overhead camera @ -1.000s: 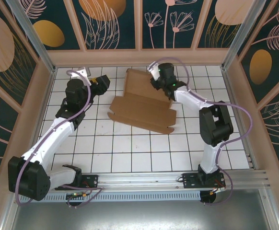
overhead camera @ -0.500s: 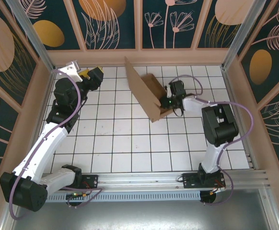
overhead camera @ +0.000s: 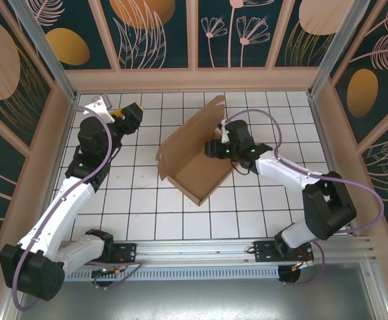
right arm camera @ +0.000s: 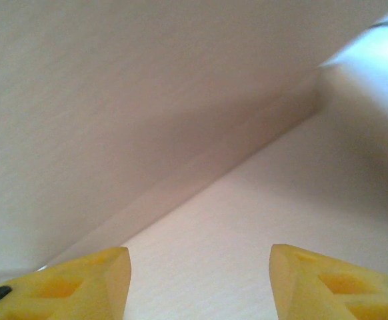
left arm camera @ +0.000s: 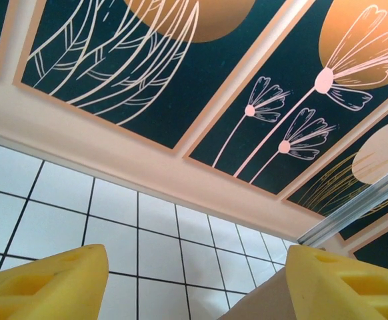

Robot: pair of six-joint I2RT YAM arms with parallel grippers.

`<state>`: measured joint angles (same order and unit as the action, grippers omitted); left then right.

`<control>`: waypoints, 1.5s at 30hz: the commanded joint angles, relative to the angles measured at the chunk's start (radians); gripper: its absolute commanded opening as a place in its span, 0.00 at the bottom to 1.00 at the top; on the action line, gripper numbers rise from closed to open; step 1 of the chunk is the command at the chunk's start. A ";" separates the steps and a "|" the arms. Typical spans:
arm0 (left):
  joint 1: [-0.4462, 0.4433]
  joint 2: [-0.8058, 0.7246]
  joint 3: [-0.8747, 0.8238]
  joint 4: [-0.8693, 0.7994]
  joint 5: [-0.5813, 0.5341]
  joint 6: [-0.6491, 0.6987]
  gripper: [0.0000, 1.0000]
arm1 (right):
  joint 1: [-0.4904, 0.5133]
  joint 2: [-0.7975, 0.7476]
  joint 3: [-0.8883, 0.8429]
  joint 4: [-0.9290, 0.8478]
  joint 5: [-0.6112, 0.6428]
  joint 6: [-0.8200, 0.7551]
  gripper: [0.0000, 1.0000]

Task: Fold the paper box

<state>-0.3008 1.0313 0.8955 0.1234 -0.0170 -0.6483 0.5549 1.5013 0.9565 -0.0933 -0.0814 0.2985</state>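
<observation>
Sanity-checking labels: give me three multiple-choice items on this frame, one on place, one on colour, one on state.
1. Where does the brown cardboard paper box sit? A far-left corner; B mid-table; C off the white tiled table.
2. Colour of the left arm's fingers? A yellow; B red; C blue.
3. State of the left jaws? A shut on the box; B shut, empty; C open, empty.
Answers: B, the top view shows it central; A, both show yellow at the wrist; C, a wide gap with nothing between.
</observation>
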 commanded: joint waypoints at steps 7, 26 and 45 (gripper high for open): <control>0.002 -0.054 -0.110 -0.128 0.024 -0.098 0.70 | -0.047 0.257 0.168 -0.083 0.340 -0.335 0.68; -0.029 -0.123 -0.255 -0.165 -0.073 -0.132 0.70 | -0.075 0.400 0.214 -0.200 0.324 -0.332 0.20; -0.029 -0.114 -0.257 -0.154 -0.086 -0.116 0.71 | 0.011 0.415 0.157 -0.150 0.627 -0.472 0.11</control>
<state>-0.3275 0.9237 0.6392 -0.0528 -0.0883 -0.7689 0.5674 1.8988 1.1416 -0.1986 0.4492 -0.1009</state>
